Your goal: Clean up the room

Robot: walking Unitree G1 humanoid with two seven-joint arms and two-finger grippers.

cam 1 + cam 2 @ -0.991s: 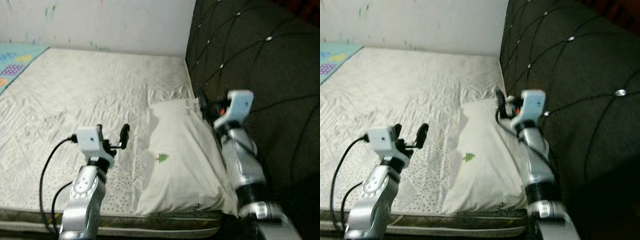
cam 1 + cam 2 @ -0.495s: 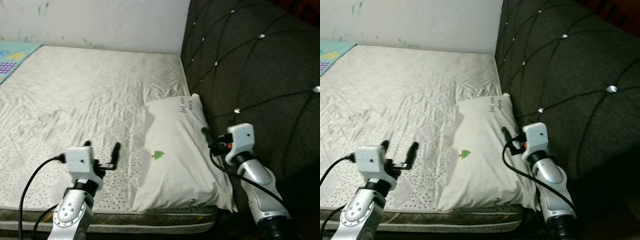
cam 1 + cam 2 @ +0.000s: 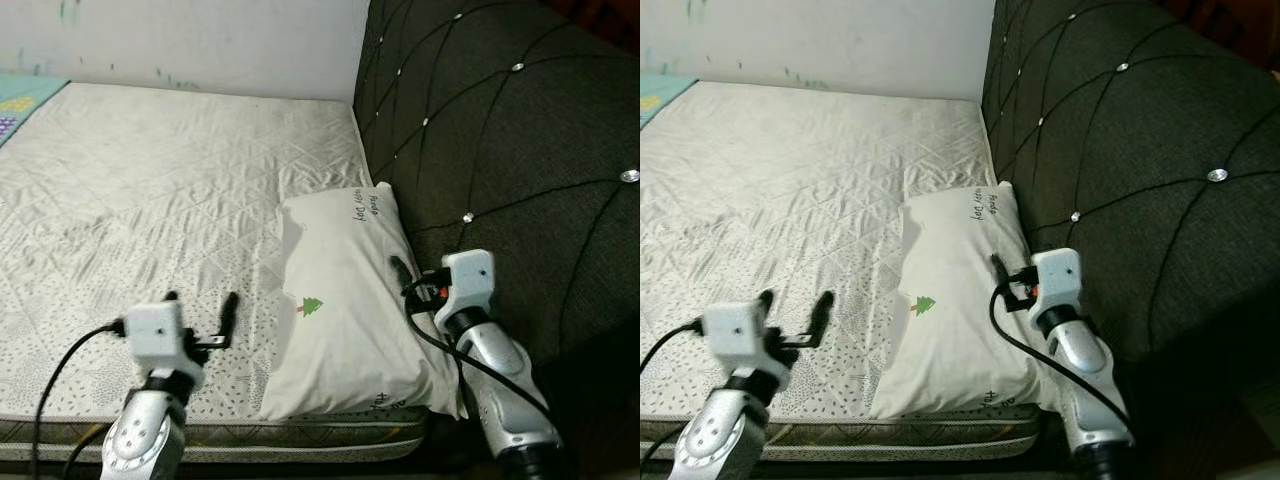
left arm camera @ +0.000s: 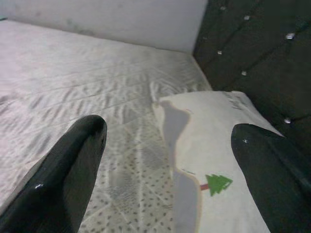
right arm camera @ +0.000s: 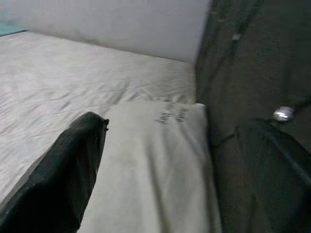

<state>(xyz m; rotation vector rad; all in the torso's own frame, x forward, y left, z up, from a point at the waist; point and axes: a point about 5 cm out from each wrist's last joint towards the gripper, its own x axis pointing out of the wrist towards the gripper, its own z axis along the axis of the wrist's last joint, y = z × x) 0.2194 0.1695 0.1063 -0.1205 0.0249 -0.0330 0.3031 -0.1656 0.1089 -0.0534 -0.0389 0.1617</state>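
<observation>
White pillow (image 3: 345, 300) lies lengthwise along the dark headboard (image 3: 500, 150) at the mattress (image 3: 150, 200) near corner, between both open, empty grippers; right gripper (image 3: 398, 272) at its headboard-side edge is nearer than left gripper (image 3: 200, 310).

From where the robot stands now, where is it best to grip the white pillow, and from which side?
Probably the pillow by its near long edges: it lies flat along the headboard, soft and wide. The right gripper, open, hangs over its headboard-side edge; the left gripper, open, can come from the mattress side.
</observation>
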